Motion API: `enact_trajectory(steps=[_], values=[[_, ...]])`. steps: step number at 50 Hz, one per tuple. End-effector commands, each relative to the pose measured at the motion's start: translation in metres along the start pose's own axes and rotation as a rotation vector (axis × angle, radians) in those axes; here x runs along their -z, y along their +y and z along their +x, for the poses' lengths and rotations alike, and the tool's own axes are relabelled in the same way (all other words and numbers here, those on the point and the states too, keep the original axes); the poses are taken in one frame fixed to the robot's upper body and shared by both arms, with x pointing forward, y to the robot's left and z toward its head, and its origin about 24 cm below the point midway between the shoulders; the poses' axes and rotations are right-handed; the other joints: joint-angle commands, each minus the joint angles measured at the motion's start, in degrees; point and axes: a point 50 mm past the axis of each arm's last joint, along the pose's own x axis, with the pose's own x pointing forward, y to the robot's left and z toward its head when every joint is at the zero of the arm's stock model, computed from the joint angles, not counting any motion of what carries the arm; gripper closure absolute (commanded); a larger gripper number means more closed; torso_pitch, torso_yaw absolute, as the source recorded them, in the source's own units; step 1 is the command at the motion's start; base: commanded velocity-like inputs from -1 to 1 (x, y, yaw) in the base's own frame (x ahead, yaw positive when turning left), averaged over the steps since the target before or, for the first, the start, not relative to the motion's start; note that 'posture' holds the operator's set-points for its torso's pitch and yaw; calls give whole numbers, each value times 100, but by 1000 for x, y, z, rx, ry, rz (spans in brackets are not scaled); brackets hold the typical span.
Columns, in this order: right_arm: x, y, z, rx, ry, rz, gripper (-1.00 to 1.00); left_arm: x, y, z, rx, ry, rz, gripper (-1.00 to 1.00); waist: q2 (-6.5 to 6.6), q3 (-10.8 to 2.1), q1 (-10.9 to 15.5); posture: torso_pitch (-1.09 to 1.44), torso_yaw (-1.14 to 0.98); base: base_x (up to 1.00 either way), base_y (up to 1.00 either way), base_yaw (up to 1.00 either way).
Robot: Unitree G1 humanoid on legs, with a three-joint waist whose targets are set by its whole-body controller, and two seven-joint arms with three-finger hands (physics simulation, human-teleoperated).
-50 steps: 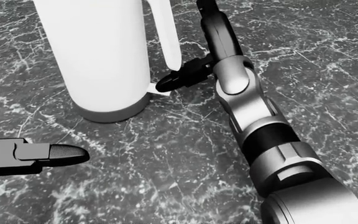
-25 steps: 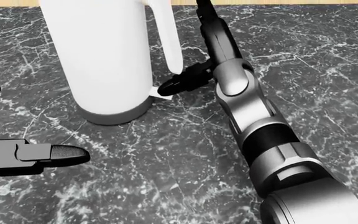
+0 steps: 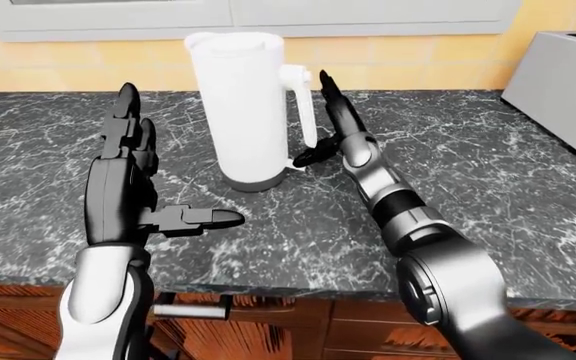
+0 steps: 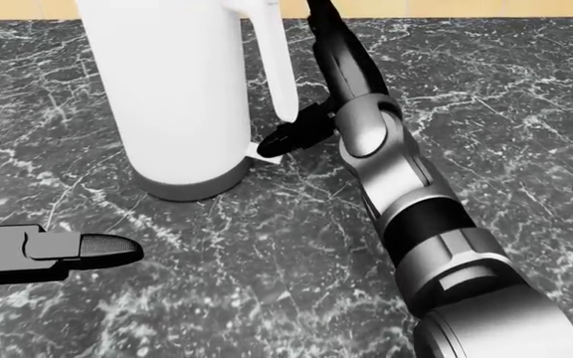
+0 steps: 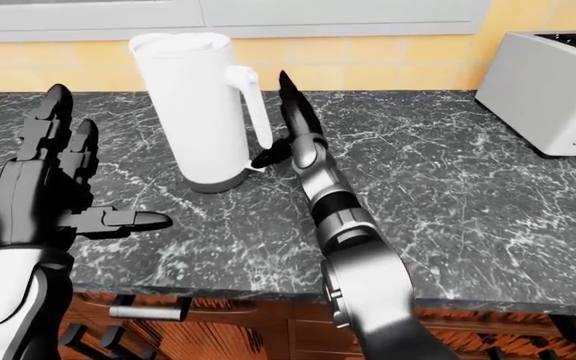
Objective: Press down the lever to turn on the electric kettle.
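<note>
The electric kettle (image 4: 177, 97) stood upright on the dark marble worktop (image 4: 267, 253), and its small white lever (image 4: 264, 151) stuck out at the foot of the handle, just above the grey base. I had my right robot hand (image 4: 311, 112) beside the handle with its fingers spread and gripping nothing, the thumb tip resting on top of that lever. Over the last second the whole head view had slid a little, so the camera had moved; the thumb kept its place on the lever, which I judged not yet clearly pushed down. My left robot hand (image 3: 128, 176) hung open and empty, well left of the kettle. A toaster (image 5: 553, 90) sat far off to the right
</note>
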Motion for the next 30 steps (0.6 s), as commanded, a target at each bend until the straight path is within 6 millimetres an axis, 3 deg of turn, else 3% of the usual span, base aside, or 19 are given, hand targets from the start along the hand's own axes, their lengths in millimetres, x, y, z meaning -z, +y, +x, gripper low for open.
enact_trajectory(steps=[1, 30], values=[[27, 14, -7, -98, 120, -103, -100, -12, 1, 0, -6, -73, 6, -100, 22, 21, -15, 0, 0, 0, 0, 0], [33, 19, -10, -113, 133, -101, -100, -11, 1, 0, -8, -73, 4, -100, 31, -7, -17, 0, 0, 0, 0, 0]])
